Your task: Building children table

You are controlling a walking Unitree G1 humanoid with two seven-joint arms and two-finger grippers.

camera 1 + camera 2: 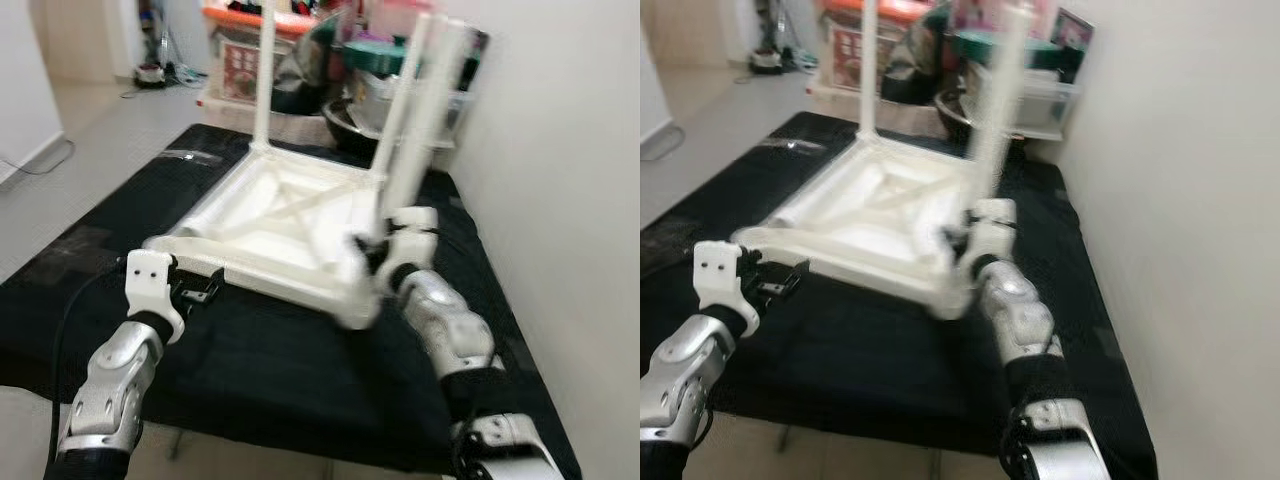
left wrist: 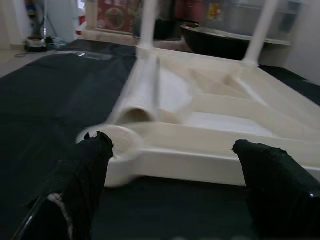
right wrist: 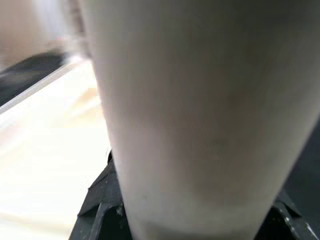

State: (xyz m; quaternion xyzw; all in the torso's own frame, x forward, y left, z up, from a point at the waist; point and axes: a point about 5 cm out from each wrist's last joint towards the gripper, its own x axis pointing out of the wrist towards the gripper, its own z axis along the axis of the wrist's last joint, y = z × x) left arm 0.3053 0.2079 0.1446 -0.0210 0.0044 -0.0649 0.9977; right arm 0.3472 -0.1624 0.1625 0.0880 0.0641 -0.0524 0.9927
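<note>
The white children's table [image 1: 290,225] lay upside down on a black cloth [image 1: 290,370] that covered a low platform beside a pale wall [image 1: 560,200], its underside with crossed ribs facing up. It sat toward the cloth's far part, its near right corner lifted and blurred, well in from the cloth's right edge. Two legs stood upright in the far corners: the far left leg [image 1: 264,75] and a far right leg [image 1: 400,110], while a third white leg [image 1: 432,110] rose tilted beside it, blurred. The right gripper [image 1: 375,250] was at the near right corner of the tabletop, its fingers closed around the base of that tilted leg; in the right wrist view the white tube [image 3: 200,115] ran between the black fingers [image 3: 97,210] close to the lens. The left gripper [image 1: 200,288] hovered just off the near left corner of the tabletop, above the cloth, with its fingers [image 2: 80,185] spread wide and gripping nothing; the left wrist view showed the empty leg socket [image 2: 135,116] at that corner between and beyond the two pads. Behind the platform stood cluttered storage boxes [image 1: 250,50] and a dark bowl [image 1: 350,125] on the tiled floor [image 1: 110,140].
</note>
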